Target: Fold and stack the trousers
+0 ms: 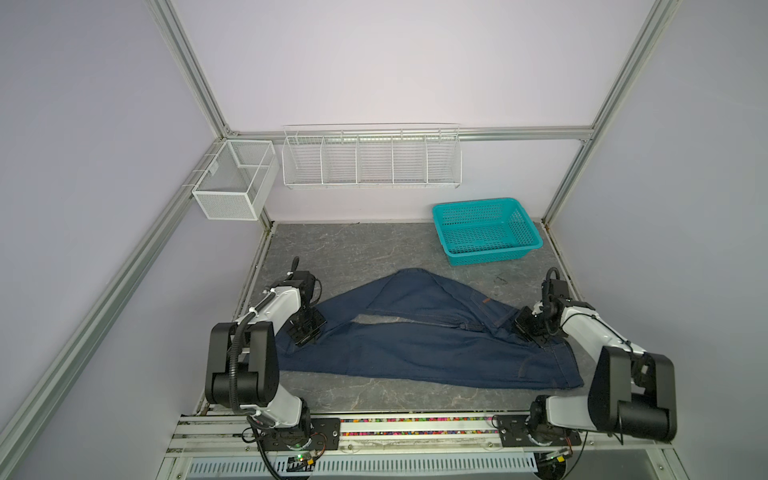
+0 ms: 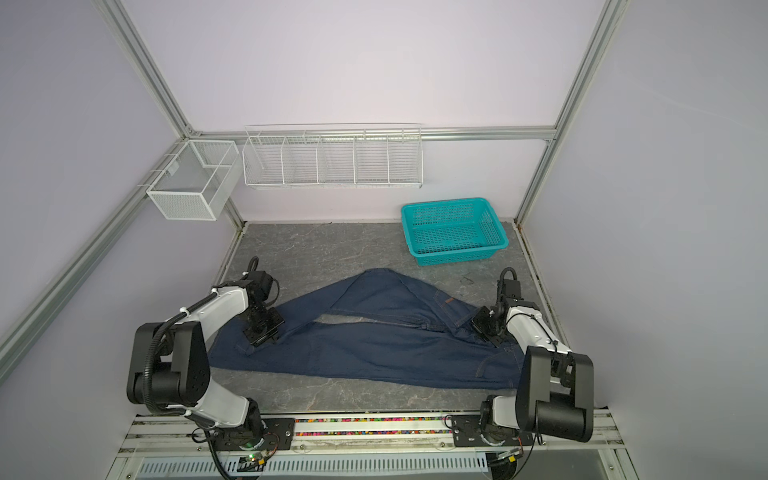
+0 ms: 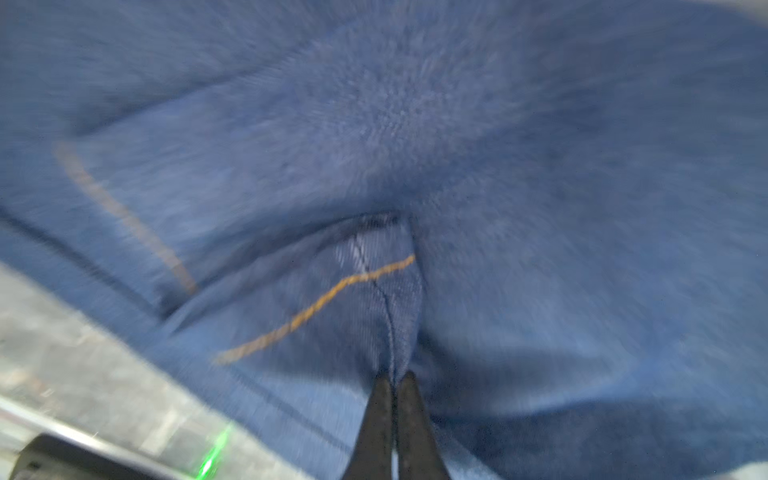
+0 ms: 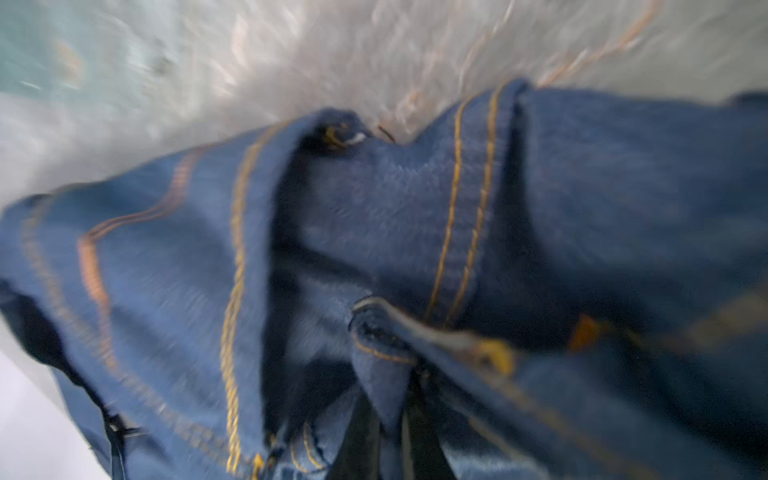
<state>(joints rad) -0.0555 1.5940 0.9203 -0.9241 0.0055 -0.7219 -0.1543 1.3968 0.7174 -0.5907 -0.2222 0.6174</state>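
Observation:
The dark navy trousers (image 1: 415,345) (image 2: 374,345) lie spread across the grey table, with the leg ends at the left and the waist at the right. The legs lie side by side with a narrow gap between them, and a small tan patch (image 1: 485,301) shows near the waistband. My left gripper (image 1: 305,334) (image 3: 395,376) is down on the leg end, shut on a pinched fold of denim along a seam. At the waist, my right gripper (image 1: 528,332) (image 4: 390,415) is shut on a bunch of waistband cloth with yellow stitching. Both wrist views are blurred.
A teal perforated basket (image 1: 476,204) (image 2: 444,203) stands empty at the back right of the table (image 1: 353,257). A white wire rack (image 1: 370,158) hangs on the back wall and a white mesh box (image 1: 232,183) on the left wall. Aluminium frame posts stand at the table's corners.

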